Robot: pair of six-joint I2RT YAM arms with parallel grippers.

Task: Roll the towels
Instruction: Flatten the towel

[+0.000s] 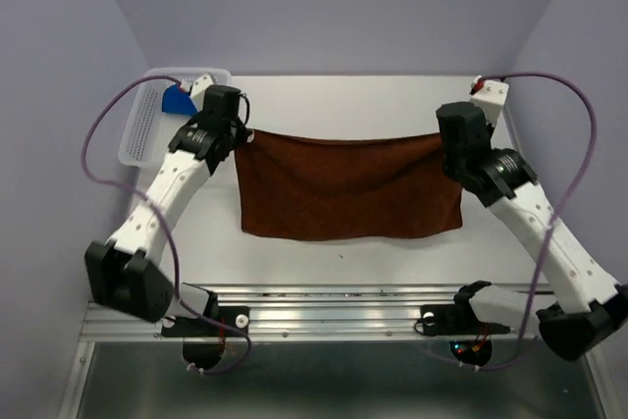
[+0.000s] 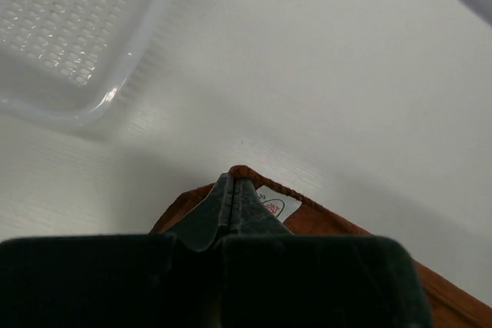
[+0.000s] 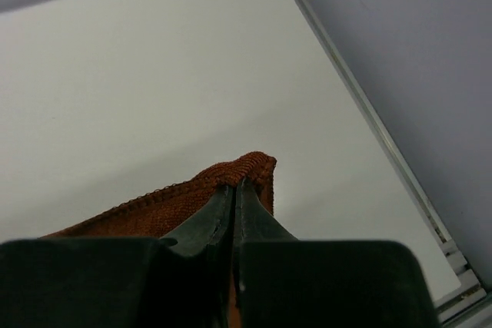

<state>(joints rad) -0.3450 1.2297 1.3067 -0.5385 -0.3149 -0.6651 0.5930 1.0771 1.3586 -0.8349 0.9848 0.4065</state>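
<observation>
The rust-brown towel (image 1: 348, 186) hangs spread between my two grippers above the white table, its lower edge toward the near side. My left gripper (image 1: 242, 136) is shut on its far left corner, where a white tag (image 2: 278, 205) shows beside the fingers (image 2: 231, 201). My right gripper (image 1: 444, 140) is shut on its far right corner (image 3: 250, 167). The bright blue towel (image 1: 179, 99) lies in the white basket at the far left, mostly hidden by the left arm.
The white perforated basket (image 1: 142, 130) stands at the far left, beside the left gripper; its rim shows in the left wrist view (image 2: 92, 109). The table's right edge rail (image 3: 361, 105) runs close to the right gripper. A metal rail (image 1: 334, 306) crosses the near edge.
</observation>
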